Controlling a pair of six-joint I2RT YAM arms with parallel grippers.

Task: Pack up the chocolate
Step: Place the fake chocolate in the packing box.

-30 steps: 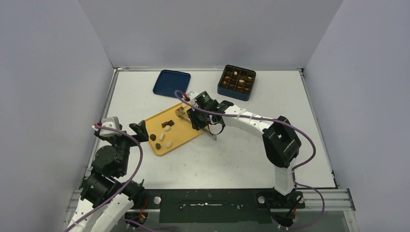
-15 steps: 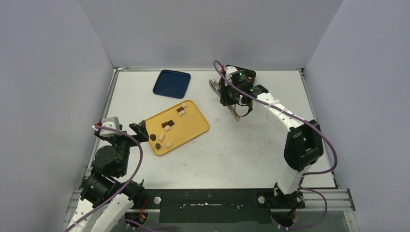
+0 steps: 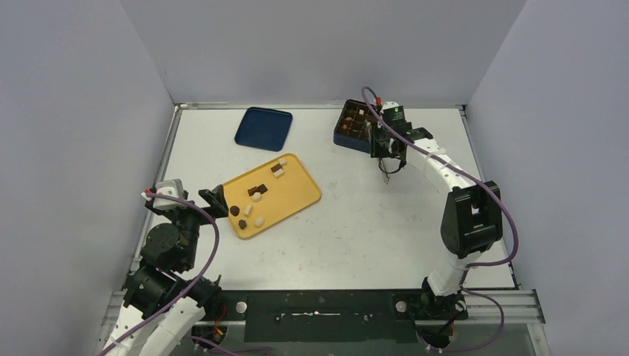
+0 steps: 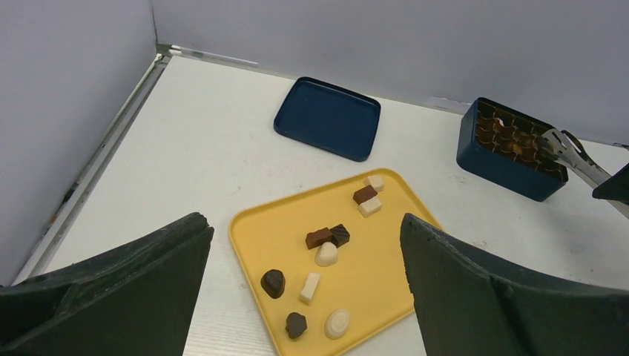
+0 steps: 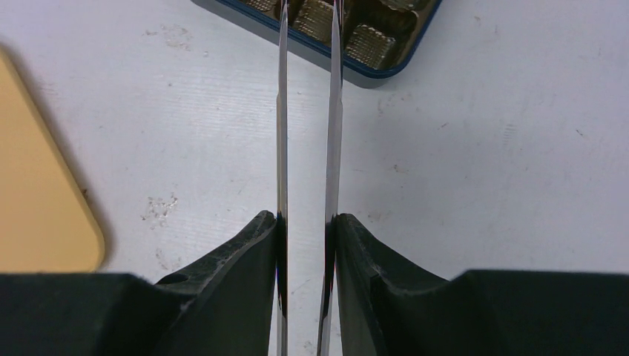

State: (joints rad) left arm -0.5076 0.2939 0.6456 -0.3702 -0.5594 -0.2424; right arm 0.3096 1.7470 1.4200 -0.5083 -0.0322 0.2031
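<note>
Several chocolate pieces (image 3: 257, 191), dark, caramel and white, lie on the yellow tray (image 3: 297, 194); they also show in the left wrist view (image 4: 320, 238). The dark blue gridded box (image 3: 348, 135) stands at the back with pieces in some cells. My right gripper (image 3: 382, 142) is shut on metal tongs (image 5: 282, 111), whose blades reach over the box's near edge (image 5: 371, 70). The blade tips are out of the right wrist view, so I cannot tell whether they hold a piece. My left gripper (image 4: 304, 222) is open and empty just left of the tray.
A dark blue lid (image 3: 263, 127) lies flat at the back, left of the box. Grey walls close in the table at the left, back and right. The tray's corner (image 5: 44, 222) shows at the left of the right wrist view.
My right arm has swung with the tongs from the yellow tray across to the blue box at the back right. The left arm has not moved.
</note>
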